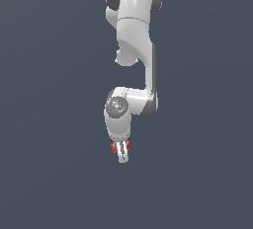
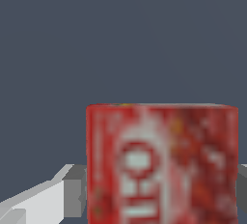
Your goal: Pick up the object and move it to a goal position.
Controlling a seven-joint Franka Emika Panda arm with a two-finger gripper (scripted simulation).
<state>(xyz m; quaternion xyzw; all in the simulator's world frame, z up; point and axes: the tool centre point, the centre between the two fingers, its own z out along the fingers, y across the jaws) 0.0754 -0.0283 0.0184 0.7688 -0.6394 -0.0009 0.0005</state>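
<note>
My gripper (image 1: 123, 155) hangs at about six o'clock from my wrist in the exterior view, fingers pointing down, and the red block (image 1: 120, 146) sits between them, its red showing on either side of the white fingers. In the wrist view the block (image 2: 161, 162) fills the lower half of the picture, white lettering facing the camera, with one grey finger pad (image 2: 72, 196) right against its nine o'clock edge and a sliver of the other at three o'clock. I read that as my jaws closed down onto the block, narrowed to its width.

No goal marker shows in either view, so I can't say which way the carry runs. I judge the step in hand to be that carry. To do it well I would keep the squeeze steady, hold the wrist vertical so the block doesn't pivot between the pads, and move smoothly without sudden stops.
</note>
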